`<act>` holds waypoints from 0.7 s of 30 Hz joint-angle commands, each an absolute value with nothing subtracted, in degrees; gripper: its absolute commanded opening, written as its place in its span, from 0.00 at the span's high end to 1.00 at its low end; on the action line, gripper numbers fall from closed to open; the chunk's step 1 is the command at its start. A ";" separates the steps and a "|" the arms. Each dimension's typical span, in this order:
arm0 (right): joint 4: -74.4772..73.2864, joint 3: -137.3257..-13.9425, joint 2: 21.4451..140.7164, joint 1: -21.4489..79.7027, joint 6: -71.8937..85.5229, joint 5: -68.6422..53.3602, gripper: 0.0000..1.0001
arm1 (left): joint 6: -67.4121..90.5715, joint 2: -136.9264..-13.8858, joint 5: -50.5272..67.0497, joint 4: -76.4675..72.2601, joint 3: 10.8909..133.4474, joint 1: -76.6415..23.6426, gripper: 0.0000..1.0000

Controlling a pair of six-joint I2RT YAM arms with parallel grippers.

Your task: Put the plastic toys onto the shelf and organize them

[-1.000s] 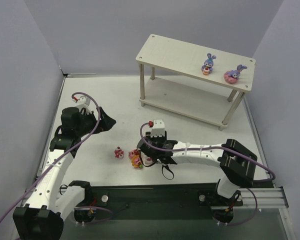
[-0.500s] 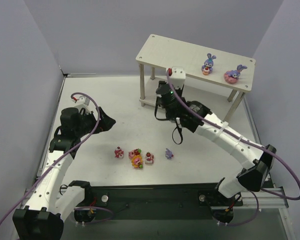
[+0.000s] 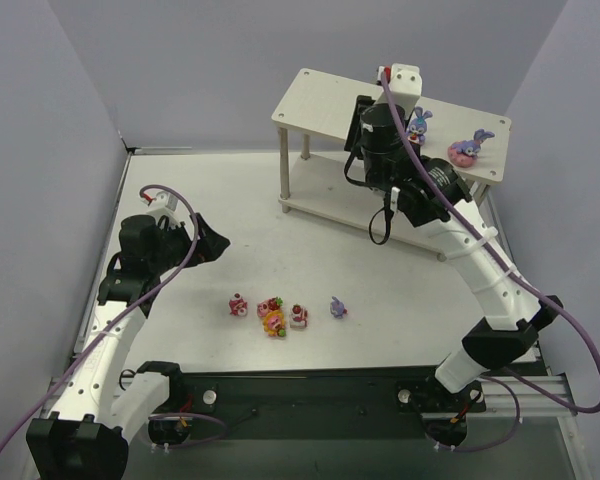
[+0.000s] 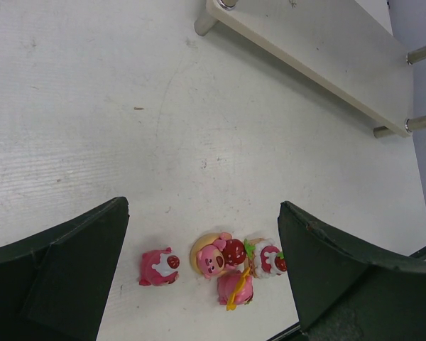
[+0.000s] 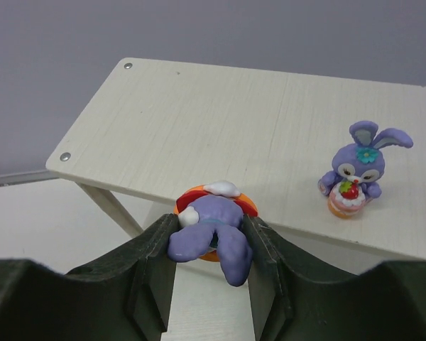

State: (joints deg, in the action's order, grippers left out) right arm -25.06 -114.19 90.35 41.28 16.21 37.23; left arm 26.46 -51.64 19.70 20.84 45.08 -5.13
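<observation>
Here the right hand [image 5: 209,245] is clamped on a bunny [image 5: 206,227] with an orange base, held at the near edge of the shelf [image 5: 199,128]; in the wrist view the bare top board lies at 12 o'clock from the hand, and a second bunny [image 5: 358,170] stands on it at 2 o'clock, well apart; the held bunny lies tipped, ears towards 6 o'clock and base towards the board, so I judge it must be turned upright for setting down; the board's long axis runs from 10 to 4 o'clock in the top view, with a third bunny [image 3: 470,147] near its 4 o'clock end; the right arm is plainly the nearer to the shelf; the left hand [image 4: 206,277] hangs open over the tabletop [image 3: 210,190], with loose toys [image 4: 213,259] near 6 o'clock in its view; from above the wrist hides the held bunny, so whether it is over the board or just short of it cannot be told.
</observation>
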 commanded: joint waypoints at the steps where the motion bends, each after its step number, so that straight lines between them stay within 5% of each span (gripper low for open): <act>1: -25.05 -120.31 93.33 38.68 12.39 38.32 1.00 | 26.10 -51.06 19.42 19.95 45.88 -4.57 0.04; 21: -32.25 -132.80 102.04 29.36 15.03 26.20 1.00 | 26.28 -51.24 19.07 19.87 45.53 -4.31 0.04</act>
